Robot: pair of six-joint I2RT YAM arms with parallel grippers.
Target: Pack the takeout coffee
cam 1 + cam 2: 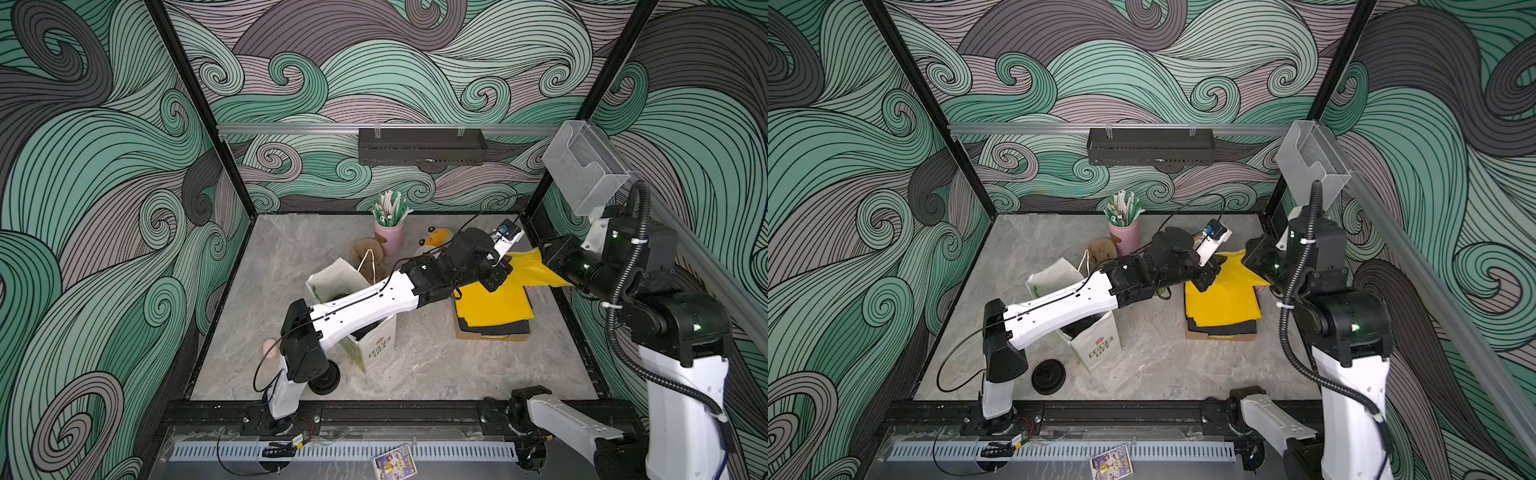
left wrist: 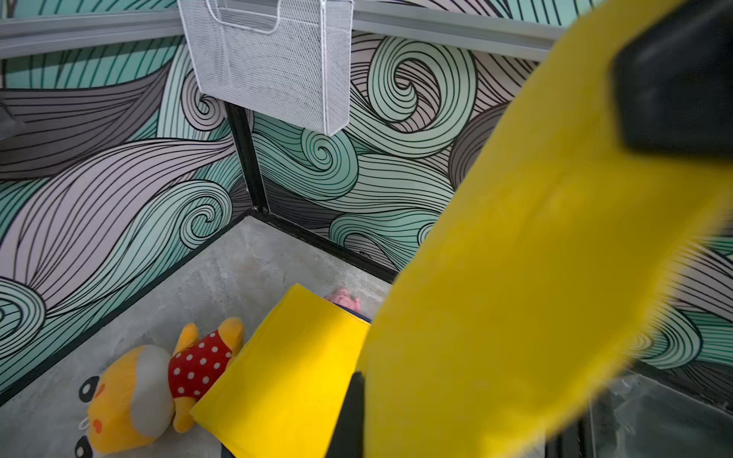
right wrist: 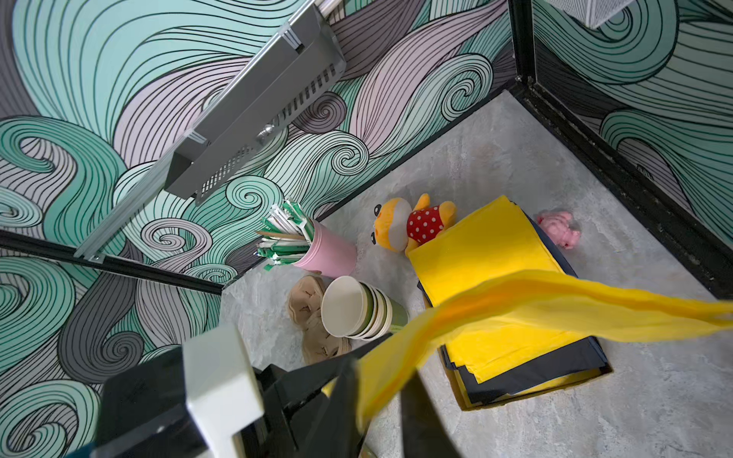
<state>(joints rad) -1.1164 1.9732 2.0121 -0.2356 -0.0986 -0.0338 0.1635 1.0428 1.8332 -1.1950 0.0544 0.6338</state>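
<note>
The takeout coffee is out of view. My left arm crosses over the open top of the white paper bag (image 1: 370, 345) and hides most of its inside. A loose yellow sheet (image 1: 523, 266) hangs in the air between both grippers, above a stack of yellow and black sheets (image 1: 492, 309). My left gripper (image 1: 496, 276) has reached across to the right and is shut on one end of the sheet (image 2: 515, 277). My right gripper (image 3: 380, 384) is at the other end, fingers parted, and the sheet (image 3: 555, 305) runs between them.
Stacked lidless cups (image 3: 357, 309) stand upright beside a pink cup of straws (image 1: 390, 235). Loose black lids (image 1: 1048, 376) sit by the left arm's base. A yellow plush (image 3: 412, 222), a brown plush (image 1: 368, 249) and a pink toy (image 3: 559, 228) lie near the back.
</note>
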